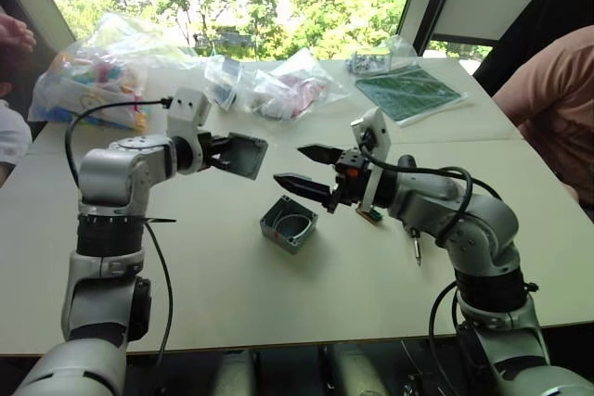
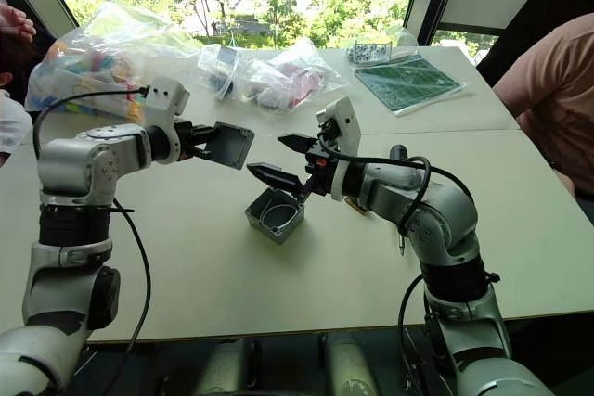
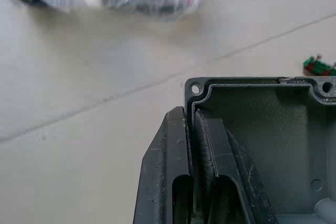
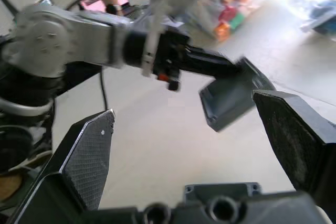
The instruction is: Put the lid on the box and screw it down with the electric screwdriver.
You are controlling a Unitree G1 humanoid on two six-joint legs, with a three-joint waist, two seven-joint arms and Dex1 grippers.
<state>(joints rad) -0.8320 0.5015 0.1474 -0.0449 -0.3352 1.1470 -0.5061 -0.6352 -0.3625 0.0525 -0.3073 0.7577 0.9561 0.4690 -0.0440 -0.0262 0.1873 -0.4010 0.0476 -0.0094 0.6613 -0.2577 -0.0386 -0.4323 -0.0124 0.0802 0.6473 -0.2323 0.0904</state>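
Note:
My left gripper (image 1: pixel 225 151) is shut on one wall of the lid (image 1: pixel 245 155), a shallow grey square cover, and holds it tilted in the air left of the table's middle. In the left wrist view a finger (image 3: pixel 210 156) lies inside the lid (image 3: pixel 273 124). The box (image 1: pixel 289 223) stands open on the table below and between the two grippers. Just right of it my right gripper (image 1: pixel 304 169) hangs open, pointing at the lid, nothing between its fingers. The electric screwdriver (image 1: pixel 415 240) lies behind my right forearm; its metal tip shows.
Clear plastic bags of parts (image 1: pixel 111 67) lie along the table's far side, and a green circuit board (image 1: pixel 408 92) lies at the far right. A small green-red component (image 1: pixel 371 215) sits under my right wrist. A person (image 1: pixel 557 90) sits at the right edge.

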